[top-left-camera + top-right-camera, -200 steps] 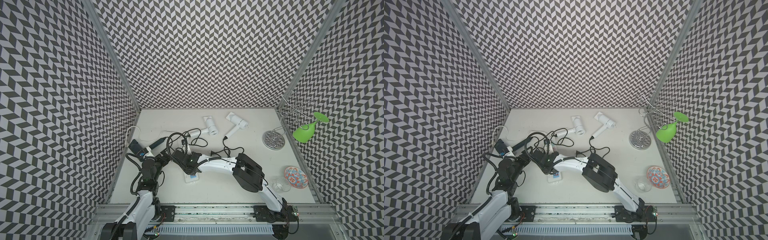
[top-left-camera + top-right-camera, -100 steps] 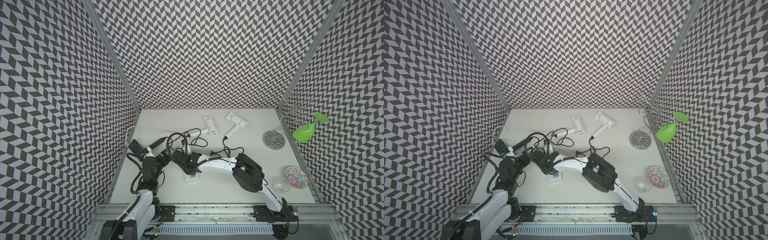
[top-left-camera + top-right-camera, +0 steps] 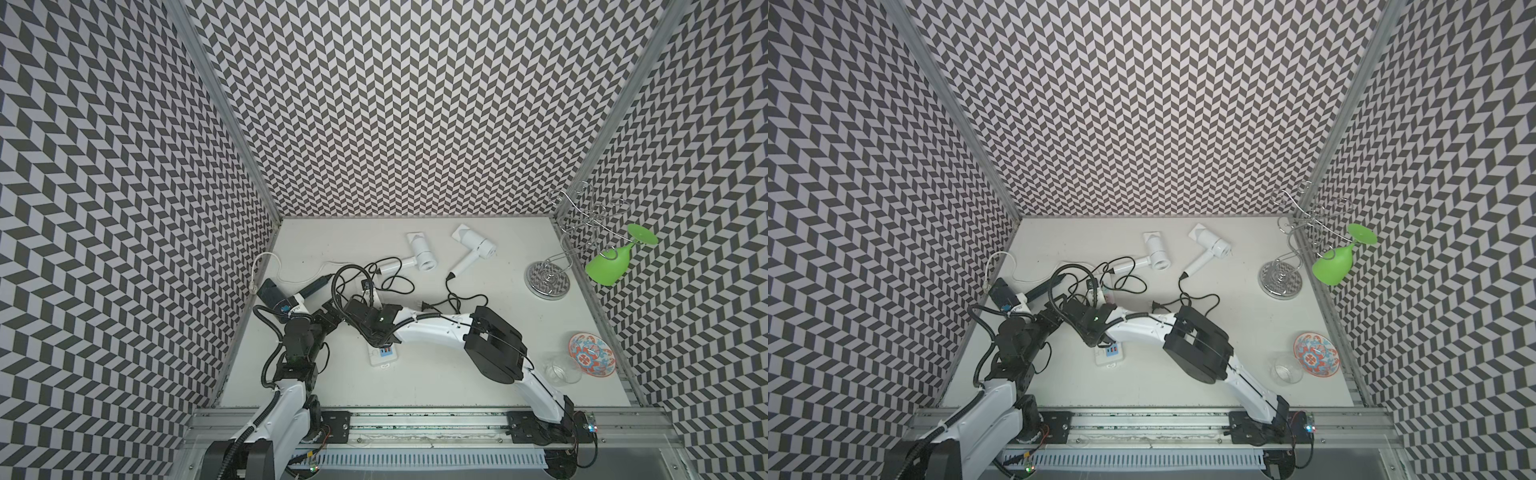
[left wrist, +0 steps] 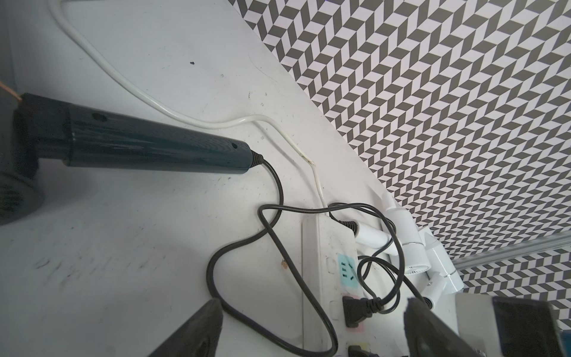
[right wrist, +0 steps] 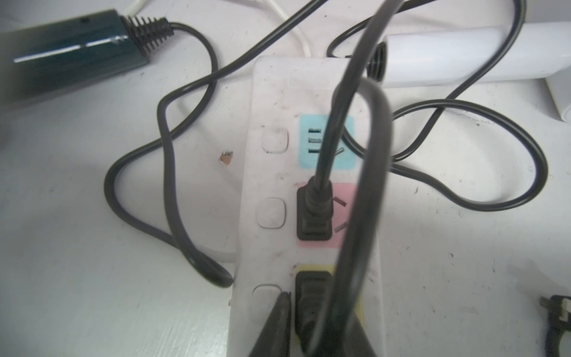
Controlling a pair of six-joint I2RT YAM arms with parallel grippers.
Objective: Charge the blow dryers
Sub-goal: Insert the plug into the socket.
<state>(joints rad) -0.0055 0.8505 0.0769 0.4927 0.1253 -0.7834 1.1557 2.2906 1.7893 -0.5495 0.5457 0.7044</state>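
In both top views, a white table (image 3: 415, 386) is enclosed by zigzag walls (image 3: 415, 104). Two white blow dryers (image 3: 424, 257) (image 3: 478, 247) are laid mid-frame, a dark blow dryer (image 3: 272, 293) left of centre. The left gripper (image 4: 312, 303) is spread wide; the right gripper (image 5: 312, 309) is only slightly open.

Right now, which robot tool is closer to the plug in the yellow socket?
Right. The right tool straddles the plug in the yellow socket; the left tool hangs open beside the power strip, farther away.

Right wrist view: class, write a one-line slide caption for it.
Power strip with plugs in its pink socket and yellow socket, blue socket free, right gripper at the yellow one.
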